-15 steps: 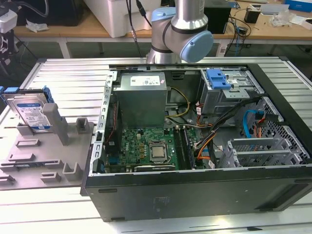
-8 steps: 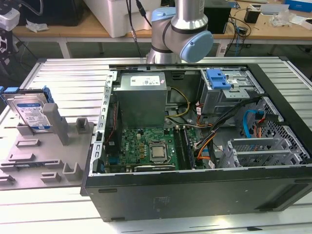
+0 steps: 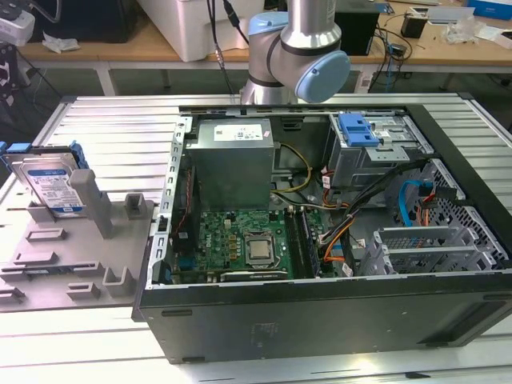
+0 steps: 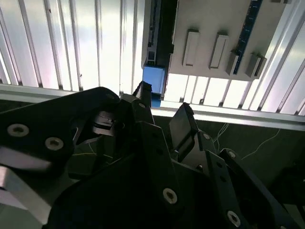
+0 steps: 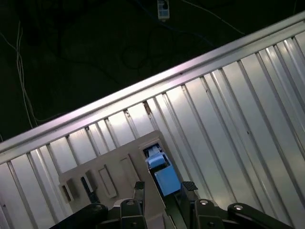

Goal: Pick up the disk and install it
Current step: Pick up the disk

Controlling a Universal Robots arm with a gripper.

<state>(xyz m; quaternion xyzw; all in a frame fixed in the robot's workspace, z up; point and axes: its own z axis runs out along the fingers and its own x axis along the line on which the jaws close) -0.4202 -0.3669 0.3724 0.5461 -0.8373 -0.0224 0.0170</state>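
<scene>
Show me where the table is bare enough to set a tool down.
Bare ribbed table runs in front of the grey stand and case; another patch lies behind the stand, on the exterior view's left of the case. Inside the case, cables crowd everything.

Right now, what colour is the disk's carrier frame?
Blue: the frame around the disk shows best in the exterior view.

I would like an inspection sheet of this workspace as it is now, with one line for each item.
Surface: ribbed metal table, carrying a grey holder and an open computer case.
Job's things: disk stands upright in the holder, at the exterior view's left of the case.
Clutter: nothing seen.
Pincer: open, holding nothing, above the holder in both wrist views.
Cables: coloured wire bundles inside the case.
Surroundings: wooden bench behind the table.
</scene>
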